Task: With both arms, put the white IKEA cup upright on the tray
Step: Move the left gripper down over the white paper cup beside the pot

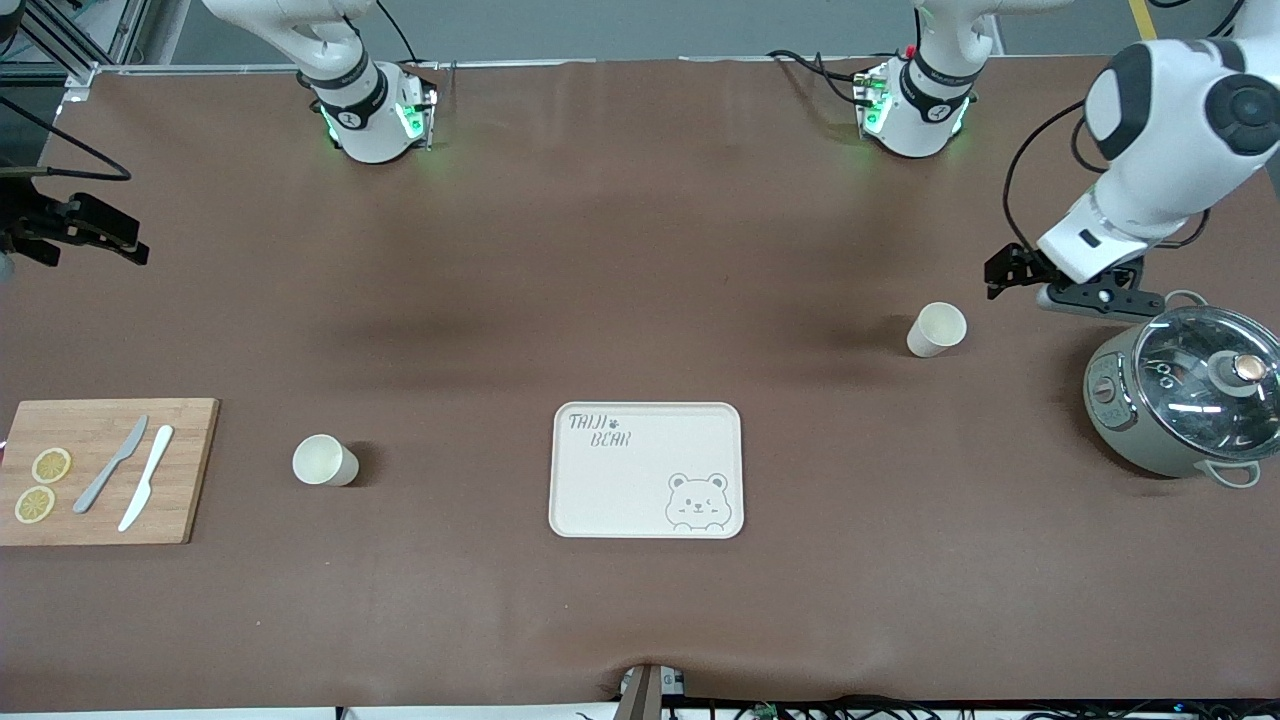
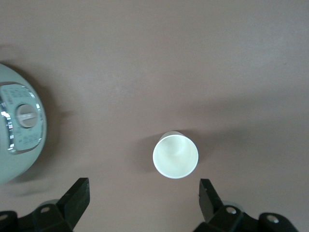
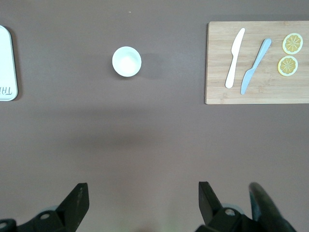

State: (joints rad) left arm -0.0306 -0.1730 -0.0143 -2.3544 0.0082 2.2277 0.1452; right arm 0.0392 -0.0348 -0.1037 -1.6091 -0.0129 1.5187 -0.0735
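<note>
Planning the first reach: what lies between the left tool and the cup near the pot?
Only bare brown table; the left wrist view shows the cup just ahead of the open left tool.

Glossy white jointed arms [image 1: 1170, 150] with black joint discs, black cables, green-lit bases.

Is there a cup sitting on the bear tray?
No, the tray holds nothing, and both white cups stand on the brown table beside it.
</note>
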